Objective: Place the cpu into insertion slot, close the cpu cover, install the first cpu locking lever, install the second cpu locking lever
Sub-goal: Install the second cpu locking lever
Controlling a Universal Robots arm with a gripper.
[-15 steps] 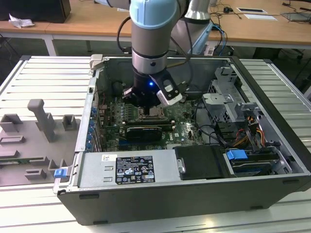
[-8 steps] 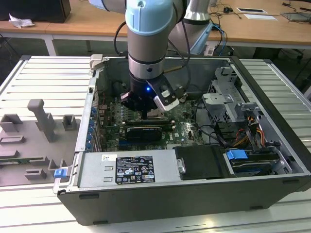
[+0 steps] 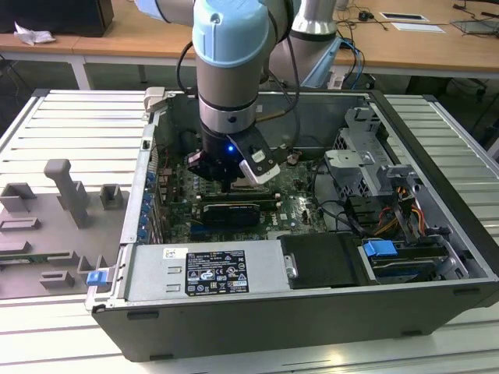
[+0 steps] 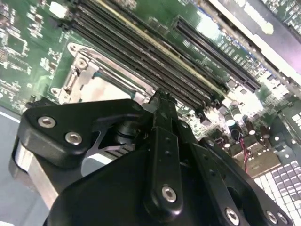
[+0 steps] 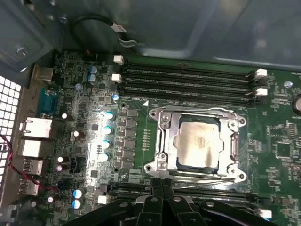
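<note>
Cpu (image 5: 197,143) lies flat in the insertion slot (image 5: 165,141), its pale metal face showing through the window of the cpu cover (image 5: 233,136), which looks folded down over it; that would pin the chip in the socket. The socket sits on the green motherboard (image 5: 136,106), between rows of long black memory slots (image 5: 188,80). The fingers (image 5: 162,184) are pressed together into one narrow tip, holding nothing, and hang just beside the socket's edge, a shape suited to pushing a thin lever rather than gripping. In the exterior view the arm (image 3: 230,70) reaches down into the open computer case (image 3: 437,156) on the bench (image 3: 70,140).
</note>
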